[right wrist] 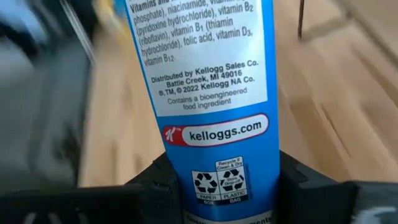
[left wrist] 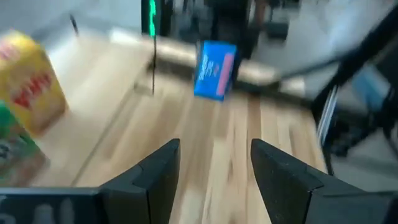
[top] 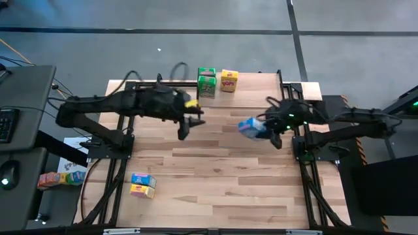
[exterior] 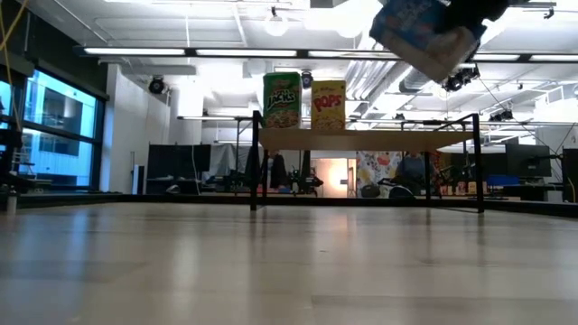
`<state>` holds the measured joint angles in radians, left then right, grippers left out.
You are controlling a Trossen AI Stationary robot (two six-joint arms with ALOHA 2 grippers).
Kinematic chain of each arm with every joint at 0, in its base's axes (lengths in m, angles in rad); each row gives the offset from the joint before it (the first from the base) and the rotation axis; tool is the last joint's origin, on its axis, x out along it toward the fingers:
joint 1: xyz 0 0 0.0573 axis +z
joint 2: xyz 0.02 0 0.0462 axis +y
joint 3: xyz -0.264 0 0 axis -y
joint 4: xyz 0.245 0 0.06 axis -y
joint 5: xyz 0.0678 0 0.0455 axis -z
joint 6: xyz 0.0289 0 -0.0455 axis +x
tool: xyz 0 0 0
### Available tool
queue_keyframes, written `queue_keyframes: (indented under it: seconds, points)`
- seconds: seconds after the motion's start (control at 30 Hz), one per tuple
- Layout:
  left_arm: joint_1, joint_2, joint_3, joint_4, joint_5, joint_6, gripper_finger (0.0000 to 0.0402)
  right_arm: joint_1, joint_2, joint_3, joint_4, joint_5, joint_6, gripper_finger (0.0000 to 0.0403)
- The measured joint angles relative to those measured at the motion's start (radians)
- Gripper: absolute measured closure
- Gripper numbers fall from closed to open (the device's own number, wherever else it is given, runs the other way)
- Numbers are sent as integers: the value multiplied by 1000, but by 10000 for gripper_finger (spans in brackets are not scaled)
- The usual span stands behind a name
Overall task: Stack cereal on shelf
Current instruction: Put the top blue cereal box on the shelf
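Right gripper point(top: 269, 128), jaws clamped on a blue box point(top: 250, 127), holds it above the bench point(top: 228, 176), short of the shelf point(exterior: 361, 138). Green box point(exterior: 282, 100) and yellow box point(exterior: 328, 105) stand on the shelf. Left gripper point(top: 185, 125), jaws apart, hangs nearby.

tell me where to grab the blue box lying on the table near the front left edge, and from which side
Judging from the high view, the blue cereal box lies flat beside a yellow box that seems to touch one long side. Come straight down with the open left gripper and close across its two short ends, which look free.
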<state>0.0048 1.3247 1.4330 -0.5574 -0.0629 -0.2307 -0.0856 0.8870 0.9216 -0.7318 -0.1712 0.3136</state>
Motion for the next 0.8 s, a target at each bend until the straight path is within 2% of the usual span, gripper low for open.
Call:
queue_keyframes:
  seconds: [0.1,0.17,0.27,0.33,0.43,0.5,0.8]
  points:
    - [-4,-83,-148,267,-13,-1,215,3,-112,-166,278,38,119,283]
    - [-5,-138,-253,435,-13,-5,215,1,-157,-260,445,108,154,283]
    - [3,-210,-390,683,-19,-48,215,-26,-175,-343,690,296,117,283]
    - [5,-238,-449,808,-33,-56,215,-56,-160,-375,768,448,62,283]
    - [9,-266,-499,872,-70,-78,215,-118,-124,-386,840,610,-12,283]
    - [10,-280,-508,866,-79,-87,215,-167,-88,-386,845,651,-40,283]
    - [8,-279,-507,870,-82,-101,216,-347,105,-388,952,632,-79,283]
